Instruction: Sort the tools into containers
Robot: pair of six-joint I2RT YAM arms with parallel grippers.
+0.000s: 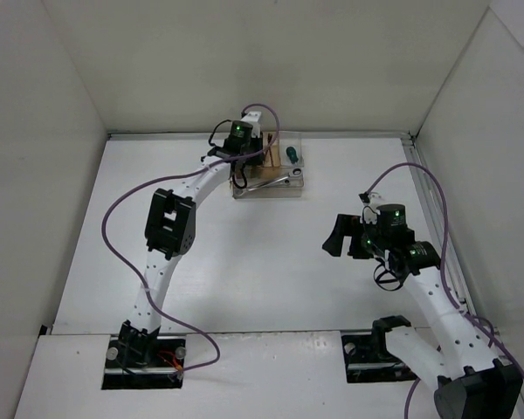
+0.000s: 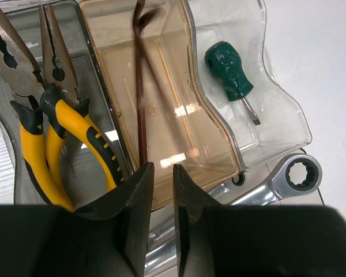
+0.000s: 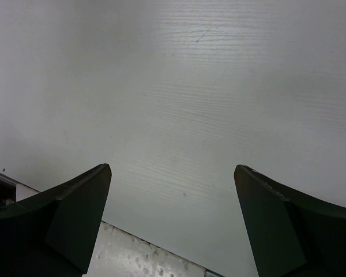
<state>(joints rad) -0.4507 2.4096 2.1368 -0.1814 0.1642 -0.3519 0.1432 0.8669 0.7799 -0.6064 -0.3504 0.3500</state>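
The clear organizer box (image 1: 299,188) stands at the far middle of the table. In the left wrist view two yellow-handled pliers (image 2: 57,127) stand in its left compartment. A thin dark hex key (image 2: 141,104) leans in the tan middle compartment (image 2: 213,144). The green-handled screwdriver (image 2: 228,72) lies in the right compartment. The silver wrench (image 2: 297,173) lies in the low front tray. My left gripper (image 2: 163,170) hovers over the box (image 1: 244,161), jaws a narrow gap apart, empty; the hex key's lower end passes behind the left fingertip. My right gripper (image 3: 173,173) is wide open and empty over bare table (image 1: 341,237).
White walls enclose the table on three sides. Purple cables (image 1: 113,218) loop beside both arms. The right wrist view shows only white tabletop and a strip of the near edge (image 3: 138,254).
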